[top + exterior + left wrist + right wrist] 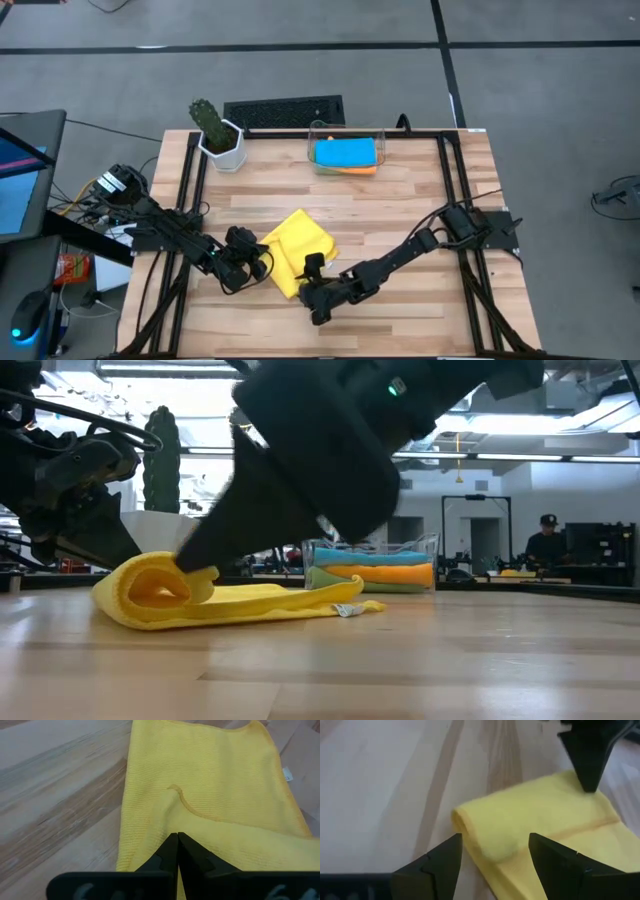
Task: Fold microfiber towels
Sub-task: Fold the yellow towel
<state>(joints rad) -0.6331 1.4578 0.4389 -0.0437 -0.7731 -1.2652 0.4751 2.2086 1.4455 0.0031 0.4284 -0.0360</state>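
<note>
A yellow towel [298, 248] lies folded over on the wooden table, its rounded fold [150, 588] toward the near left. My left gripper [266, 260] is shut on it at its left side. My right gripper [495, 847] is open at the towel's near end. Its fingers stand on either side of the folded end [485, 827]. I cannot tell whether they touch it. The blue [345, 150], orange [352, 169] and green [350, 584] towels lie folded in a stack in the clear bin [345, 132]. My left gripper pinches the yellow towel's upper layer [176, 822] between its shut fingertips, beside a turned-over hemmed corner [175, 790]. The fingers slant down from the table's left. The cloth rises in a small ridge to the tips; the rest lies flat on the table.
A potted cactus [215, 130] stands at the far left and a dark keyboard [285, 108] lies beyond the far edge. Black rails [190, 180] run along both table sides. Bare wood lies between the yellow towel and the bin. A person [545, 540] sits far off.
</note>
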